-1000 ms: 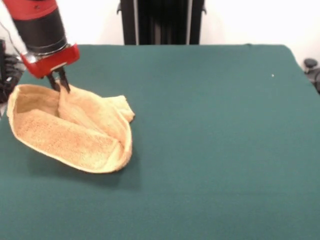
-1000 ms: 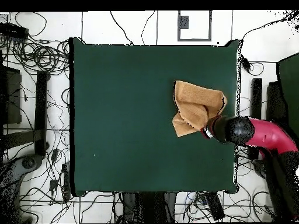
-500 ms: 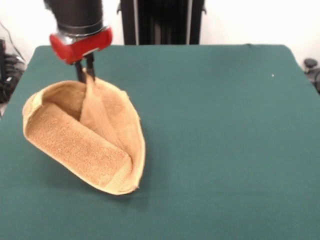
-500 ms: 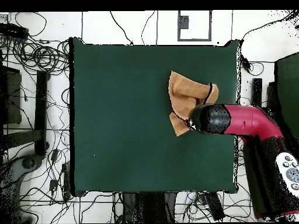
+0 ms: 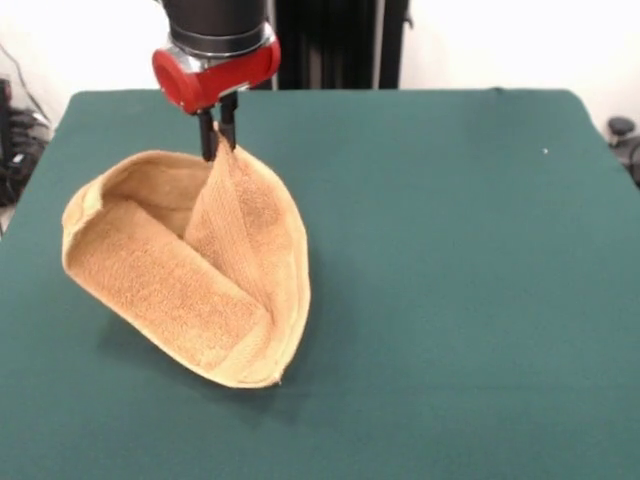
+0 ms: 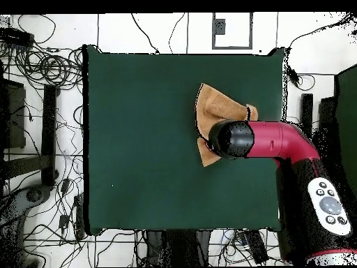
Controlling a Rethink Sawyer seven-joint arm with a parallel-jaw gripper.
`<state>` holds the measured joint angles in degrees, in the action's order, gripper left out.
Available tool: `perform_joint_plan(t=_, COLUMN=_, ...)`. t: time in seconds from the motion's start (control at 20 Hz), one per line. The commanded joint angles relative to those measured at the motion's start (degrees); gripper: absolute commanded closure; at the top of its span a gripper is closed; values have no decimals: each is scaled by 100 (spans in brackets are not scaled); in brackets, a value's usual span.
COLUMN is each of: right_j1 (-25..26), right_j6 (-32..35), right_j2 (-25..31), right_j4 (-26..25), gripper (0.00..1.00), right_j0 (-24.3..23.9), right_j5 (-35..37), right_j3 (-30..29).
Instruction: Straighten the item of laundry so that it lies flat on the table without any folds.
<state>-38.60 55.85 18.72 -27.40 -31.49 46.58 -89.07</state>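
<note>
The golden tan towel is folded over itself and hangs partly lifted, its lower part resting on the dark green table at the left in the front view. My gripper is shut on a pinched peak of the towel's upper edge, holding it above the table. In the overhead view the towel shows at the table's right part, half hidden under my red and black arm; the gripper itself is hidden there.
The table's left edge in the front view lies close to the towel. Cables and stands lie on the floor round the table. The robot's black pedestal stands behind the far edge.
My gripper has moved right in the front view, away from the table's left edge, dragging the towel with it. The pinched part has risen and the towel has opened into a taller pocket shape.
</note>
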Motion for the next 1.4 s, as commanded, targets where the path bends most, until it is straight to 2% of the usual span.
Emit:
perform_joint_plan(t=0.05, right_j1=216, right_j6=1606, right_j2=-421, right_j4=406, gripper=100, right_j0=269, right_j5=411, right_j3=-177)
perform_joint_plan(t=0.55, right_j1=222, right_j6=1490, right_j2=-574, right_j4=894, gripper=100, right_j0=398, right_j5=548, right_j3=-153)
perform_joint_plan(t=0.7, right_j1=113, right_j6=1972, right_j2=-588, right_j4=1304, gripper=100, right_j0=422, right_j5=45, right_j3=-496)
perform_joint_plan(t=1.0, right_j1=23, right_j6=2353, right_j2=-638, right_j4=1966, gripper=100, right_j0=623, right_j5=-315, right_j3=-1011)
perform_joint_plan(t=1.4, right_j1=-9, right_j6=2729, right_j2=-787, right_j4=2341, gripper=100, right_j0=967, right_j5=-1022, right_j3=-1437)
